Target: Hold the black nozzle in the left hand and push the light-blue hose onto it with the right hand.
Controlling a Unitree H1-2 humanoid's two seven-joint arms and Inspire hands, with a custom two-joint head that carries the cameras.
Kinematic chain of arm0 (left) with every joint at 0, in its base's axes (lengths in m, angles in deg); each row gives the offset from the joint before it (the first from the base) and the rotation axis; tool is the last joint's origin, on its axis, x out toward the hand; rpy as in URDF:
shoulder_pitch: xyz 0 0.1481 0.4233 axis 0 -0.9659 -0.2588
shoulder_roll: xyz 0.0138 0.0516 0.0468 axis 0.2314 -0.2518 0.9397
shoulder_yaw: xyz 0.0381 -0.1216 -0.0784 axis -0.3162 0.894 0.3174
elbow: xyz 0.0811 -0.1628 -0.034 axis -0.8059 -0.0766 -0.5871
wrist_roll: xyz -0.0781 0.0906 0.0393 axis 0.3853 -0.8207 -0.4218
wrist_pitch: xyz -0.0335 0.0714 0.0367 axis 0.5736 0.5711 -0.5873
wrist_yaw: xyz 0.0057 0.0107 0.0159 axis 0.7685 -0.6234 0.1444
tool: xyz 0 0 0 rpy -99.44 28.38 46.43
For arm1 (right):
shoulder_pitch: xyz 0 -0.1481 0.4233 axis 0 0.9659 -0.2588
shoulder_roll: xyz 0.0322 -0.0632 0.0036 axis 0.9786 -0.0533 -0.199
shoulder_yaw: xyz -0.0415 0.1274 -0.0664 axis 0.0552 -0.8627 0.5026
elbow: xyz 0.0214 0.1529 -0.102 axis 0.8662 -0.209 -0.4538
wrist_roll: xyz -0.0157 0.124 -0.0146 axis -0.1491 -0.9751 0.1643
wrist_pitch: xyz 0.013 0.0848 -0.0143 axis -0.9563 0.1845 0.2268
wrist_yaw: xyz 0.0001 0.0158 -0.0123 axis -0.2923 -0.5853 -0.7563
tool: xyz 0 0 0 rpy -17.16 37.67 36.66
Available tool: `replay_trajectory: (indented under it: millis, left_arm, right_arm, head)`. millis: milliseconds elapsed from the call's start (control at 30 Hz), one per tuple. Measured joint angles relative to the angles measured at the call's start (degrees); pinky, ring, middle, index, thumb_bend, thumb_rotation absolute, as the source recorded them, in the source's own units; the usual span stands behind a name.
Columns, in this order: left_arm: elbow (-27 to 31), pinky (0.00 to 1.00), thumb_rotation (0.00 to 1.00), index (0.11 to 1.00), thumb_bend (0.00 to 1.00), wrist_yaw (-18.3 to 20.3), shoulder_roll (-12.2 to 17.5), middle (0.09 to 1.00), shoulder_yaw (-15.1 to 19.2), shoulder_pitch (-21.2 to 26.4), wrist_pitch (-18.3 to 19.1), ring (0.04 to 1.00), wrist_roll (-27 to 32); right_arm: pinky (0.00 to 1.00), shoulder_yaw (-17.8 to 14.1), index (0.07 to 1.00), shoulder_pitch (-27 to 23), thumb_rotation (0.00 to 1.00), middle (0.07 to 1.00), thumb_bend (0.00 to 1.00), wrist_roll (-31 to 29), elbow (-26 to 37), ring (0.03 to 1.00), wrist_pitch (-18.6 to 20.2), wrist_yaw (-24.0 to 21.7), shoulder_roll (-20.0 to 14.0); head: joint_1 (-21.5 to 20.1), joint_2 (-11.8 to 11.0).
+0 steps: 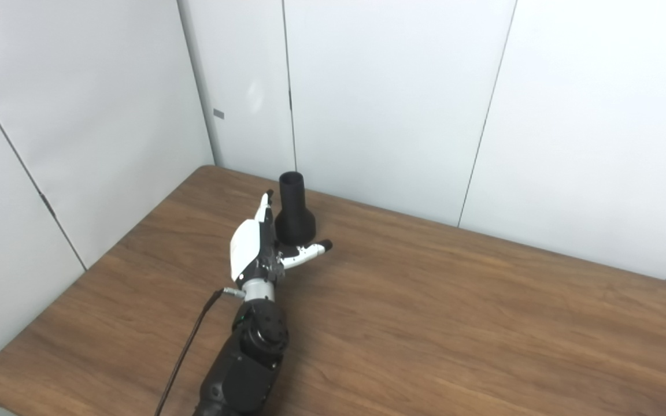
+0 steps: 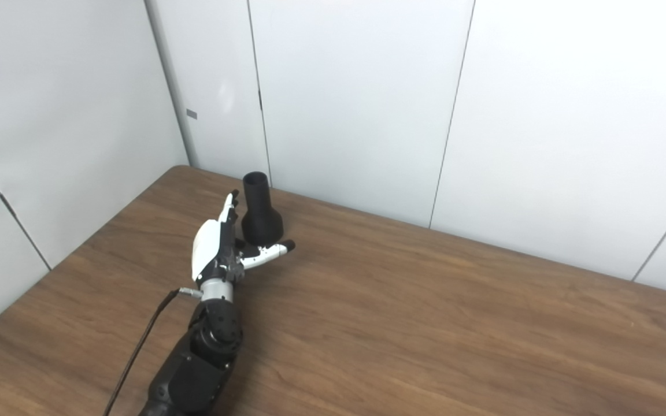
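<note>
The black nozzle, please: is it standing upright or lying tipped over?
Upright. The nozzle stands on its wide base on the table, narrow open end up, beside the open left hand.

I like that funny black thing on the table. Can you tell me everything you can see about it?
The black nozzle is matte, plastic-looking and shaped like a bottle: a wide round base narrowing to a slimmer tube with an open, hollow mouth on top. It stands upright on the brown wooden table, near the far left corner by the white wall. The left hand is open right beside it, fingers up along its left side and thumb stretched out in front of its base. Whether they actually touch cannot be told.
</note>
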Motion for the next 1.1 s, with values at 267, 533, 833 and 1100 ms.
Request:
replay_trajectory:
  millis: [267,533,833,1100]
  left_arm:
    - [-0.1,0.72,0.29,0.984,1.00,0.9,1.2,0.917,-0.9,0.4,1.5,0.857,-0.1]
    - [2.0,0.60,0.27,1.000,1.00,1.7,1.1,0.913,-0.5,0.5,5.0,0.802,-0.1]
    - [2.2,0.79,0.24,1.000,1.00,1.6,1.2,0.976,0.6,-0.1,2.5,0.926,0.3]
    - [2.0,0.82,0.26,1.000,1.00,0.6,1.4,0.981,1.0,-1.0,0.4,0.952,0.1]
  right_arm:
    - [0.43,0.0,0.543,0.0,0.57,0.573,0.58,0.0,0.0,0.546,0.0,-0.1,0.0]
    - [0.42,0.1,0.537,-0.1,0.57,0.567,0.60,0.0,0.0,0.539,0.0,-0.1,0.0]
    - [0.41,0.0,0.531,-0.1,0.58,0.561,0.62,0.3,0.0,0.530,0.0,-0.1,0.0]
    - [0.40,0.0,0.525,0.0,0.59,0.556,0.65,0.0,0.0,0.524,0.0,-0.3,-0.2]
  head:
    - [-0.1,0.0]
    - [0.4,-0.3]
    - [0.6,-0.1]
    - [0.5,-0.1]
